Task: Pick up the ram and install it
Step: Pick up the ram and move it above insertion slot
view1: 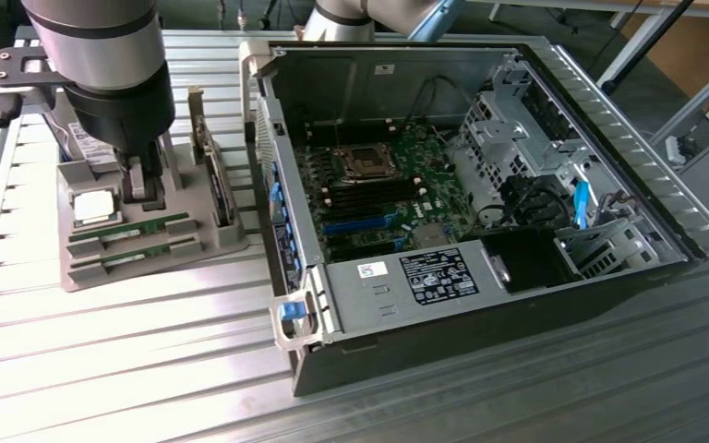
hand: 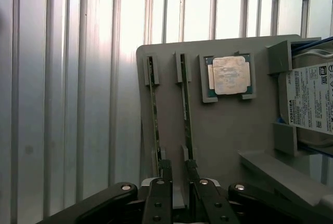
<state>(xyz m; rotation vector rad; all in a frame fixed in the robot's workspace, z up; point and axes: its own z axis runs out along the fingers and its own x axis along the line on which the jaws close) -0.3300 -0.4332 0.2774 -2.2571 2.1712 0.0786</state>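
Fingers point(hand: 165, 174) of the gripper point(hand: 178, 174) are held spread just above the gray tray point(hand: 223, 130), where two ram sticks point(hand: 186, 104) are slotted on edge beside one CPU point(hand: 229, 75) and one hard drive point(hand: 312, 99).

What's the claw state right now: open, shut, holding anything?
Claw: open, tips above the tray, not clamped on a ram.

the ram point(hand: 186, 110) is a thin green stick, standing on edge in a slot of the grey holder point(hand: 223, 130), just beside a second stick point(hand: 154, 115).
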